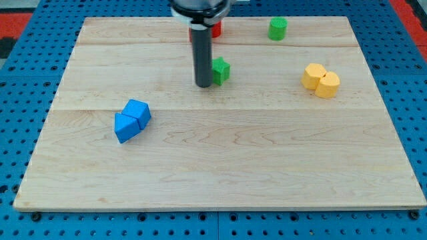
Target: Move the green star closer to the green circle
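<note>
Camera view, the only one: a pale wooden board (220, 167) lies on a blue pegboard surface (20, 133); a dark upright rod comes down from the view's top, and my tip (203, 85) rests on the board at the lower-left edge of the green star (220, 70), touching it or just beside it; the rod hides the star's left part, so contact cannot be confirmed; there is no pincer on this arm, only the plain rod, so nothing can be said of an open or closed grasp.

The green star sits a little above the board's middle, toward the view's top; the green circle (277, 29) stands near the top edge, up and to the view's right of the star, well apart from it, with bare wood between them.

Other blocks: two red blocks touching each other near the top edge, mostly hidden behind the rod, shapes unclear; two yellow blocks (320, 80) touching each other at the view's right, rounded in outline; two blue blocks (132, 120) touching each other at the view's left, lower down, angular in shape.

Progress, as a judgement: the star appears not yet brought near the circle; the tip looks placed on the side away from the circle, suited to a push up and rightward; nearly the whole closing of the gap seems left to do.
</note>
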`<state>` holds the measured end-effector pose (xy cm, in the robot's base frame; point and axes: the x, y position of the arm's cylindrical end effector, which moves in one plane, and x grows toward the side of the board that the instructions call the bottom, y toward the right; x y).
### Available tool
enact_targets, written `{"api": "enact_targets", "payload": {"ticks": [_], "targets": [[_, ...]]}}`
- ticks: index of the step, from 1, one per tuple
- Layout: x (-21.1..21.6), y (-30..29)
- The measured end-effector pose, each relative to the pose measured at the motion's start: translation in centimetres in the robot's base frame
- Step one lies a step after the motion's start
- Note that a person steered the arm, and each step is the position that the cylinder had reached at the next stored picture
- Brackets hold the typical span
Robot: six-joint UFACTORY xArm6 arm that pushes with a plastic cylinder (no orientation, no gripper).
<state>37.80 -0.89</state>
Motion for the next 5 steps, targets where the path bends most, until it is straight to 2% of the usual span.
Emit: {"api": "enact_targets", "payload": {"ticks": [3,4,5], "targets": [[-7.4,6.4],[-7.7,6.8],[-6.8,3.5]]}}
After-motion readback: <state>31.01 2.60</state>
